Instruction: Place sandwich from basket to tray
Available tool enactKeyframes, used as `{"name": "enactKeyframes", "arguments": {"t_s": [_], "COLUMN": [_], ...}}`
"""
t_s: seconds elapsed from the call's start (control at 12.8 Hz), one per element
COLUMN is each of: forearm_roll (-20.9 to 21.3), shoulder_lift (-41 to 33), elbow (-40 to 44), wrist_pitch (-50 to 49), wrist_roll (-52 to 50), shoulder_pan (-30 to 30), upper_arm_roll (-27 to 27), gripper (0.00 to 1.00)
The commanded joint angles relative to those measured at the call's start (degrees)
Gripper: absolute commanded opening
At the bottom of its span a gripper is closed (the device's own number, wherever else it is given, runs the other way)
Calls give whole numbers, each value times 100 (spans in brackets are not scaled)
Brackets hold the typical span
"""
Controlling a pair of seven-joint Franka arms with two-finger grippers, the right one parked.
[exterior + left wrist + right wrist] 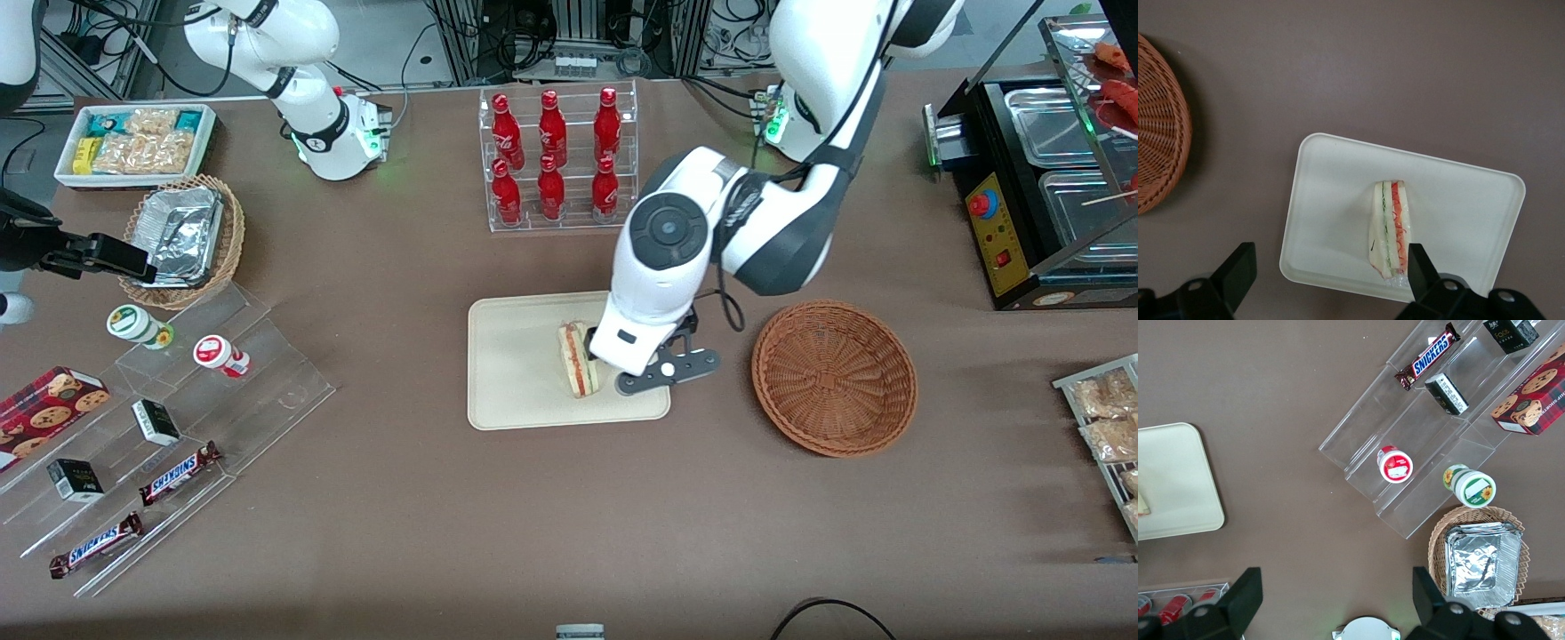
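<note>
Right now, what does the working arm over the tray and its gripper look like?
The left arm has glossy white shells with dark grey joint sections, a round dark grey cap on the wrist, and a black cable looping beside it. A green light glows at its base. Its gripper, above the tray, has a white body and black wedge-shaped fingers.

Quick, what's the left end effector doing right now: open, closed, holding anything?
Left end effector: open, holding nothing, above the tray; the sandwich lies released on the tray.
</note>
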Motion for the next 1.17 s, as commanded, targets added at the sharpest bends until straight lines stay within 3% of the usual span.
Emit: {"name": "enactKeyframes", "arguments": {"t_s": [0.0,0.78,1.09], "forearm_roll": [-67,-278,-349], "shoulder_lift": [-329,-1102,-1996], "elbow": [-300,-643,-1606], "wrist_pitch": [-81,-1134,-1285], "wrist_roll": [370,2390,3174], "shoulder_pan": [149,1554,2756], "upper_arm_roll": [-24,-32,-698], "gripper": [100,100,100]}}
